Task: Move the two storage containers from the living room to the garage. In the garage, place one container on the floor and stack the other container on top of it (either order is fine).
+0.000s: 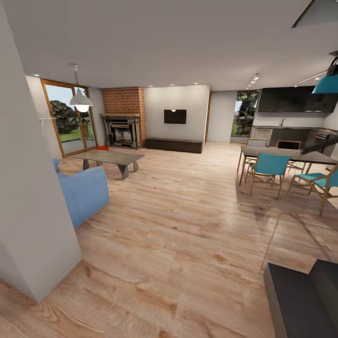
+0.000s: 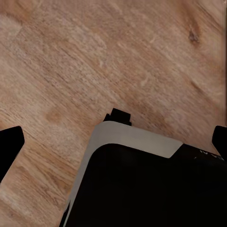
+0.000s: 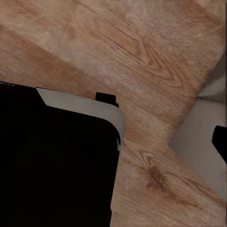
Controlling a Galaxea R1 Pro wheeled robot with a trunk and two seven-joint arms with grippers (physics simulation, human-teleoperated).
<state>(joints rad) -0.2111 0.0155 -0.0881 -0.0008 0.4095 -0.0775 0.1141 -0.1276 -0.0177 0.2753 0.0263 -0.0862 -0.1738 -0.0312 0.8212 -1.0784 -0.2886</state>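
Facing the living room across light wood-plank flooring (image 1: 188, 244).
A red-orange storage container (image 1: 102, 148) sits on the grey slab coffee table (image 1: 115, 156) near the brick fireplace (image 1: 123, 117); whether either tool is spread, I cannot tell.

Black base (image 2: 151, 194) with a pale grey rounded rim (small black tab at its edge), black fingertips (image 2: 9, 146).

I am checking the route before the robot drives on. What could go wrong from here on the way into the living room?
1. The white wall corner stands close on the left; the base could clip it when turning.
2. The blue sofa and the coffee table narrow the way to the small red-orange item beside the table, likely a container.
3. The dining chairs stick out on the right.
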